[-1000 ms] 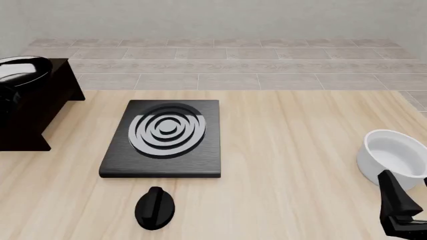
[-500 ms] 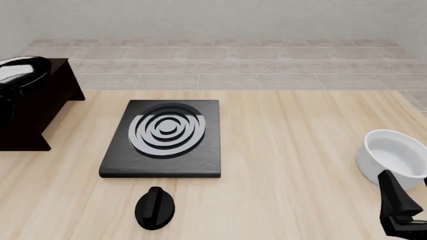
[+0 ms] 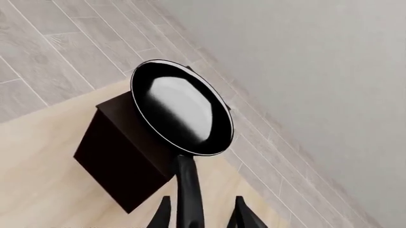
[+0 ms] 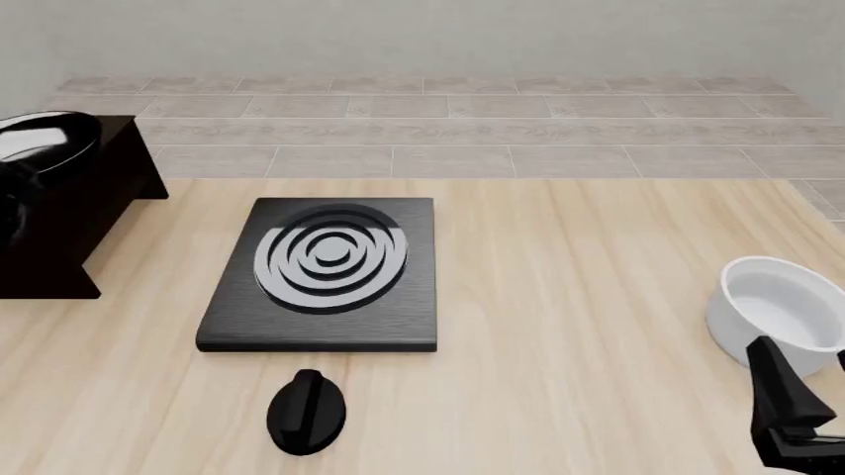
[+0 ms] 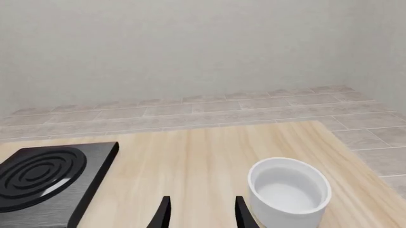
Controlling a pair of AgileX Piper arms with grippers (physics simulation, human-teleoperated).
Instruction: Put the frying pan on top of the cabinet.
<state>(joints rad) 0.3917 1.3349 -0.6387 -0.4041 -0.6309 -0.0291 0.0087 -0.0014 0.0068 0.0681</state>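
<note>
Frying pan [image 3: 180,108] rests atop the cabinet [image 4: 66,213], far left of frame; your left gripper [image 3: 200,214] straddles its handle, fingers spread (no contact visible). One stove plate [image 4: 327,272], one knob [image 4: 308,413] close in front of it, one bowl [image 4: 779,307] far off to the right. Right gripper [image 5: 199,213] gapes, holding nothing.

Stove plate [image 4: 324,275], knob [image 4: 307,413], white bowl [image 4: 779,313]

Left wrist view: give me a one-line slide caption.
Left tool straddles the frying pan handle, the pan sitting over the dark cabinet top.
</note>
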